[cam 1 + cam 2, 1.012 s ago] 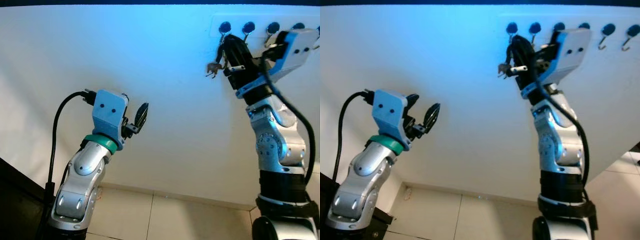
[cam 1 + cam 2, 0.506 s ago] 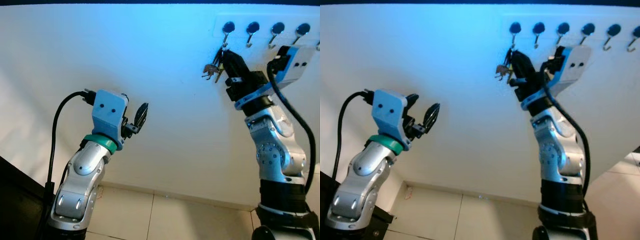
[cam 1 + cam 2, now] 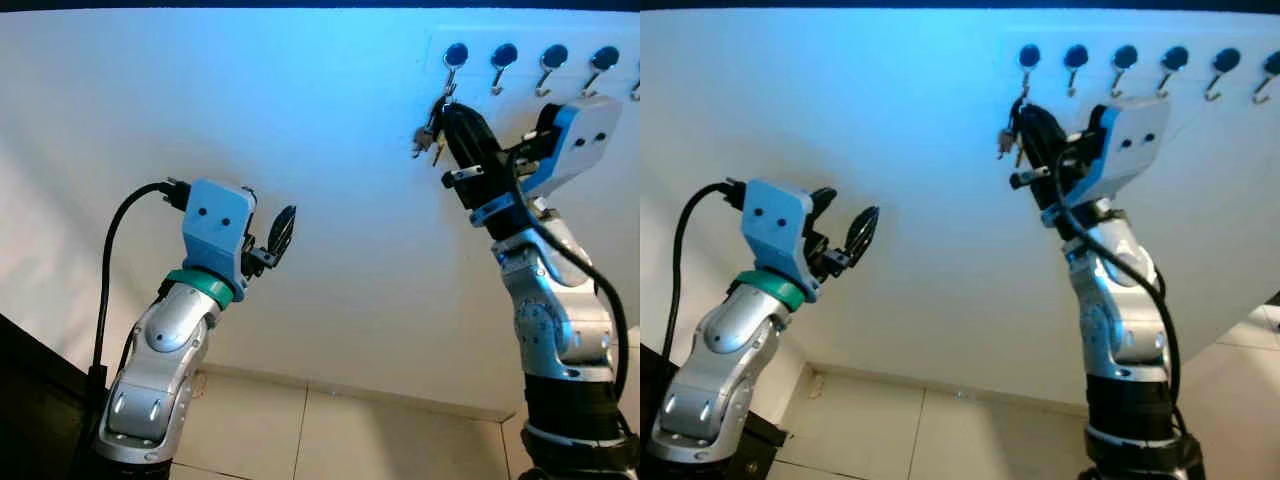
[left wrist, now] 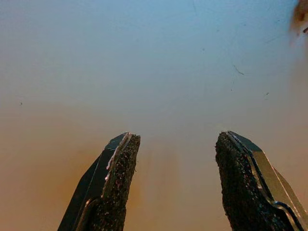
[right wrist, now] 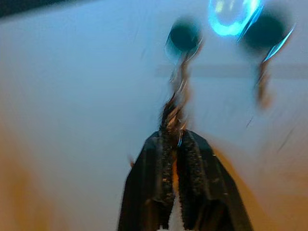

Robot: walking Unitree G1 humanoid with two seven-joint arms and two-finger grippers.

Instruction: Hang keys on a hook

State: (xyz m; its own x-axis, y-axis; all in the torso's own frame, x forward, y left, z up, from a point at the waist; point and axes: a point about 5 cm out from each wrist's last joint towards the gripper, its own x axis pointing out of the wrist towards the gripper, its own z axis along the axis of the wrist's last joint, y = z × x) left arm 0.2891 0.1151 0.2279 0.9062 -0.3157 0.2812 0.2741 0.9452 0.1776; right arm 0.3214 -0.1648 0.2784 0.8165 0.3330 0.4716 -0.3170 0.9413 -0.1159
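A bunch of metal keys (image 3: 430,135) hangs just under the leftmost dark hook (image 3: 455,57) on the white wall. My right gripper (image 3: 447,113) is raised to it and shut on the upper end of the keys (image 5: 174,109). In the right wrist view the keys reach up to that hook (image 5: 184,37), but blur hides whether the ring sits on it. My left gripper (image 3: 283,232) is held up lower at the left, open, its fingers (image 4: 118,163) facing bare wall.
A row of several more dark hooks (image 3: 553,57) runs to the right of the first on a white rail (image 3: 1110,40). Below, the wall meets a pale tiled floor (image 3: 330,430). A dark piece of furniture (image 3: 30,400) stands at the lower left.
My right arm has moved down a little from the leftmost hook. The left arm has stayed where it was.
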